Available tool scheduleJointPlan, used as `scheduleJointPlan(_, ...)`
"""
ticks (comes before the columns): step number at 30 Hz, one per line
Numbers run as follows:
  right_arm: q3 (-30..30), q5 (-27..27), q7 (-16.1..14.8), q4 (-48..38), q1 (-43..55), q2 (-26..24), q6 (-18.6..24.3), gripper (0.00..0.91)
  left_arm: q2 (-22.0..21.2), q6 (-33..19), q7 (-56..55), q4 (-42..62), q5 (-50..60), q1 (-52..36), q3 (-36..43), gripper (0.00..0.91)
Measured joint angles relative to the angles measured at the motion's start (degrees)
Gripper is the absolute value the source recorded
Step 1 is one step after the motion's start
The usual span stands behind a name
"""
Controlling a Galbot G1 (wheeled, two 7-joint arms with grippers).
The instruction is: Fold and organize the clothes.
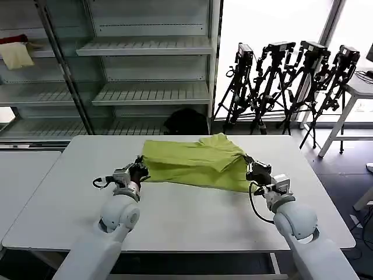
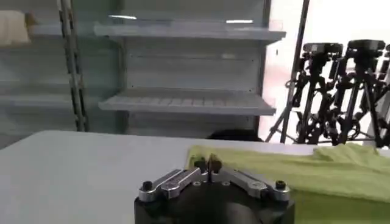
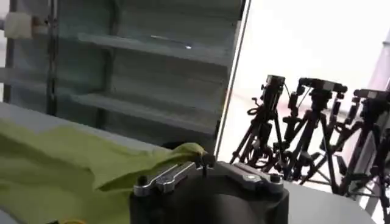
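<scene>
The lime yellow-green T-shirt [image 1: 195, 162] lies partly folded across the far middle of the white table [image 1: 186, 216], plain side up. My left gripper [image 1: 140, 165] pinches the shirt's left edge, shut on the fabric; in the left wrist view the left gripper [image 2: 207, 163] has its fingertips pressed together at the T-shirt [image 2: 292, 173] edge. My right gripper [image 1: 251, 167] is shut on the shirt's right edge, lifting a fold. In the right wrist view the T-shirt [image 3: 67, 167] drapes from the shut right gripper [image 3: 201, 159].
Metal shelving [image 1: 148, 64] stands behind the table, with a cream cloth [image 1: 16, 53] on an upper left shelf. Several black tripods [image 1: 285, 81] stand at the back right. A second white table [image 1: 358, 87] shows at the far right.
</scene>
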Motion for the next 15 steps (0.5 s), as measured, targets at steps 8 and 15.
scheduleJointPlan(8, 0.8, -0.2, -0.9, -0.6, -3.2, -0.1, 1.2, 0.000, 0.6, 0.6, 1.5, 0.1, 2.2, 1.2, 0.0, 0.000)
scheduleJointPlan(15, 1.0, 0.0, -1.0, -1.5, -5.7, 0.4, 1.6, 0.000, 1.5, 1.4, 3.0, 0.1, 3.9, 2.0, -0.2, 0.000)
